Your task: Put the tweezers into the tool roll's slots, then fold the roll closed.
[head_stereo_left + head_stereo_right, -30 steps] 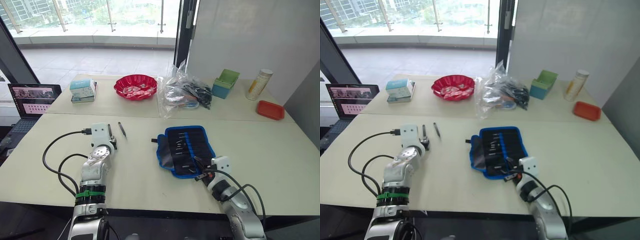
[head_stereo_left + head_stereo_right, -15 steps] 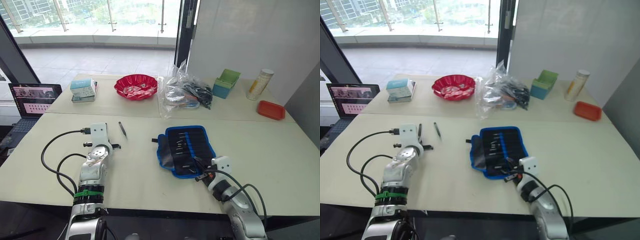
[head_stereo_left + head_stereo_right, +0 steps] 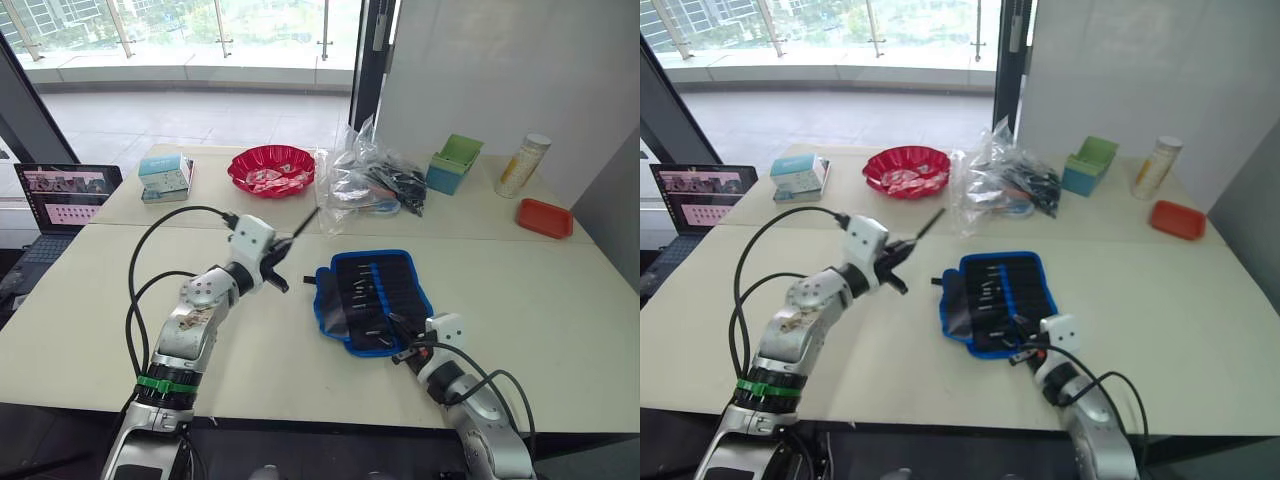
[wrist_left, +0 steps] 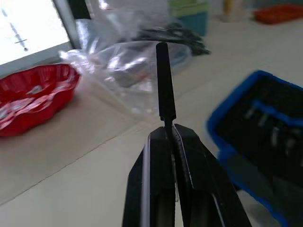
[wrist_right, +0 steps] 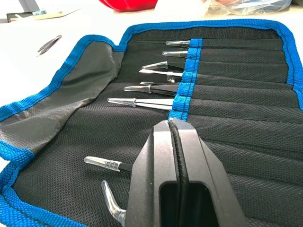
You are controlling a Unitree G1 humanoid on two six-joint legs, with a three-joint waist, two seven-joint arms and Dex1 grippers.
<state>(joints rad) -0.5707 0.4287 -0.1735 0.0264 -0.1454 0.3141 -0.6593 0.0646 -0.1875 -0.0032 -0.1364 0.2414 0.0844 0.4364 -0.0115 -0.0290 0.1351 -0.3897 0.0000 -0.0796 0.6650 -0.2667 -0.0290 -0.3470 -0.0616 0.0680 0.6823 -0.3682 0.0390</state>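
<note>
My left gripper (image 3: pixel 279 251) hangs above the table to the left of the tool roll, shut on one slim black pair of tweezers (image 4: pixel 164 80) that points up and away toward the clear bag. The tool roll (image 3: pixel 375 298) lies open on the near table, black with blue edging, its strap end (image 3: pixel 308 281) sticking out on the left. Several tweezers (image 5: pixel 147 101) sit in its slots (image 5: pixel 227 90), their tips pointing to the flap side. My right gripper (image 5: pixel 170 123) rests over the roll's near edge, shut with nothing between its fingers.
On the far table stand a red bowl (image 3: pixel 271 172), a clear plastic bag of tools (image 3: pixel 370 185), a green box (image 3: pixel 455 165), a pale canister (image 3: pixel 525 165), a red tray (image 3: pixel 544 218) and a blue-white box (image 3: pixel 165 178). A laptop (image 3: pixel 65 195) sits off the left edge.
The tweezers that lay on the table beside my left gripper still lie there; it now holds another pair. The left arm has swung up and right toward the roll. The right gripper has stayed put.
</note>
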